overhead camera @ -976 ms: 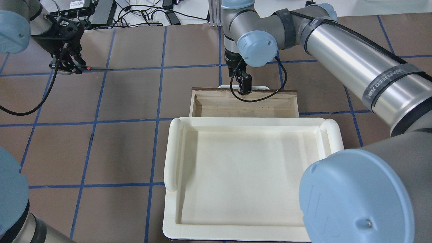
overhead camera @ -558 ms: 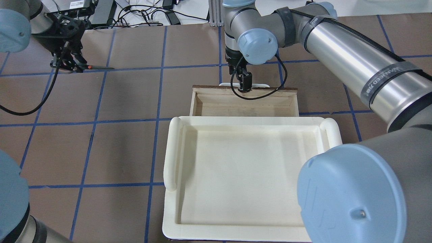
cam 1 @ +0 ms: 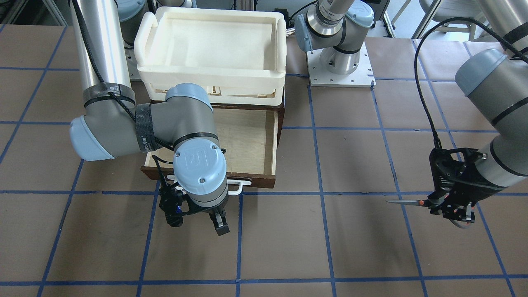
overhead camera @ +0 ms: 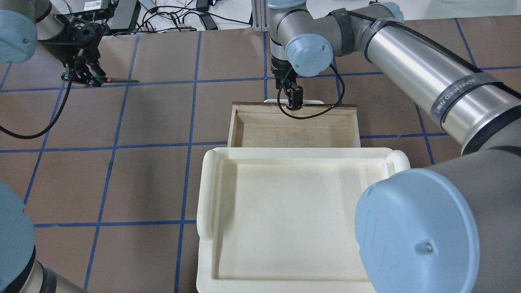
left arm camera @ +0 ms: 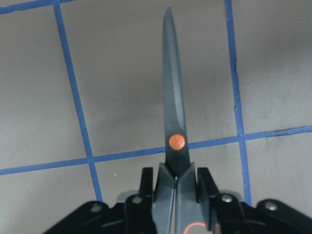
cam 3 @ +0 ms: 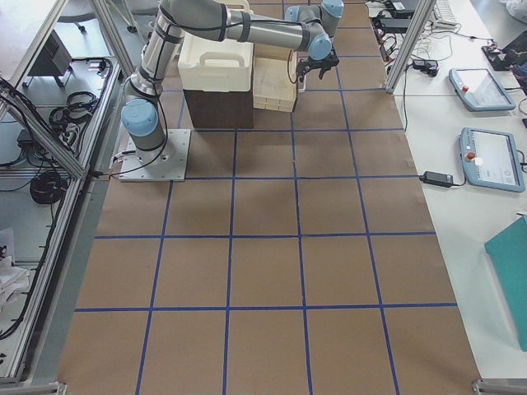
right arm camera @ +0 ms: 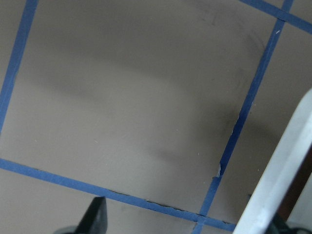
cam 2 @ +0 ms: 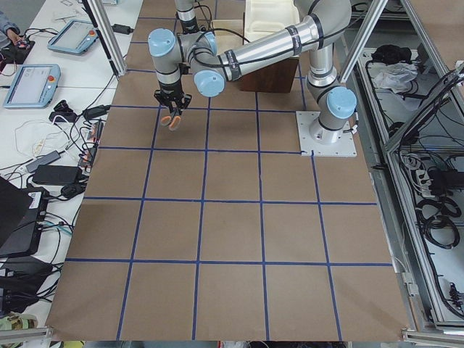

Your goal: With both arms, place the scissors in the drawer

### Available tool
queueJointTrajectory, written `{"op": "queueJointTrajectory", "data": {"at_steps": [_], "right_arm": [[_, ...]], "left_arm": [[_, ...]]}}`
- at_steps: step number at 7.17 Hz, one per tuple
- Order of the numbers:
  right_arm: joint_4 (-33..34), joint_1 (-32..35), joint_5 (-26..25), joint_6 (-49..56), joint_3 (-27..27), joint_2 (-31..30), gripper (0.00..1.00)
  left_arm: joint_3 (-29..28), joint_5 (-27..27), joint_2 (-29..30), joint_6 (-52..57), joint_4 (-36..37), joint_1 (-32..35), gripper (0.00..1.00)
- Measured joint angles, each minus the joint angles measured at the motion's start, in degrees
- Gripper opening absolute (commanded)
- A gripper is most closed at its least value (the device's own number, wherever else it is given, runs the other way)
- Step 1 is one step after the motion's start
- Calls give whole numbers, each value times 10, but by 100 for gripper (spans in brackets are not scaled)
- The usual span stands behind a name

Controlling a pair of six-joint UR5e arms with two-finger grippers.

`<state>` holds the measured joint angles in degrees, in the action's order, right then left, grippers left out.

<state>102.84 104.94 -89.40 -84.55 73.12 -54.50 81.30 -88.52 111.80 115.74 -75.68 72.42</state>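
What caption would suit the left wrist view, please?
Left tool gripping closed scissors over the blue-taped table.

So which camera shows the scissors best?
The left wrist view: the scissors fill it, blades shut, orange pivot clear, gripped by the left gripper. Front-facing and overhead views show them tiny; the right wrist view shows none.

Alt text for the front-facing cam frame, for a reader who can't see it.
At the view's right, the left pincer grips the scissors by the handles, blades pointing toward the open drawer. The visible part of the drawer's pale inside is bare. The right pincer is open just in front of its white handle, with a cream tray behind.
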Motion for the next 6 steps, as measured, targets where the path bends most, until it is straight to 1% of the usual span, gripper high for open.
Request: {"op": "queueJointTrajectory", "data": {"at_steps": [3,6], "right_arm": [[-10,1,-13,-2,0,-13,99],[-26,4,-9,-10,1,-34,99]], "left_arm": [[0,2,-3,-4,-1,1,0],[-1,2,-4,-8,-1,1,0]]}}
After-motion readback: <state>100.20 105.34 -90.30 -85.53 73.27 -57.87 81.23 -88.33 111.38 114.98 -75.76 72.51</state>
